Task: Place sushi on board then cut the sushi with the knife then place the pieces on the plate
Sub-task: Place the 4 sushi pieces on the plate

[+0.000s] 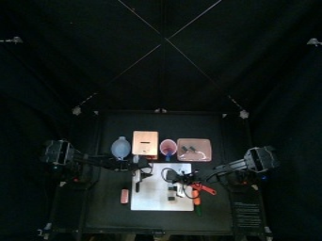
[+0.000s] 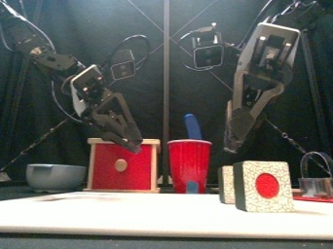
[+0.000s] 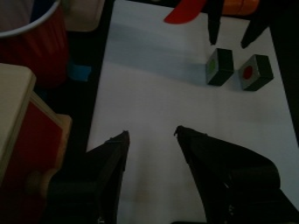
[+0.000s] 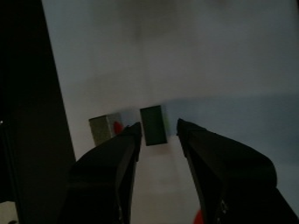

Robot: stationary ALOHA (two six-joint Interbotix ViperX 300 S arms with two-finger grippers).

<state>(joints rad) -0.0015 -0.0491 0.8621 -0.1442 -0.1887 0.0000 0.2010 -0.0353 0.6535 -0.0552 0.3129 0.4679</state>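
presently both pairs of jaws are parted and nothing is gripped by either. the left gripper (image 3: 149, 134) is shown by its wrist view with a moderate gap between its jaws, hung over a bare stretch of the white cutting board (image 3: 176, 87), and nothing is touched. the right gripper (image 4: 159, 128) is opened by a narrower gap, through which a sushi piece is seen.

the sushi is found on the board as two sushi pieces (image 2: 260, 185), stood just beside each other near the board's right side. in the front view one piece's red centre is turned to the camera, and the right jaws are seen just above the pieces, apart from them. the left jaws are seen well to the left, in front of the wooden box (image 2: 123, 165).

only in the front view is the blue knife (image 2: 193, 126) seen upright in the red cup (image 2: 190, 165). from above the pink tray (image 1: 193, 148) is made out, at the tabletop's (image 1: 101, 212) back beside the cup. a red object (image 3: 184, 11) is caught by the left wrist view beside the right jaws. what it is cannot be told.
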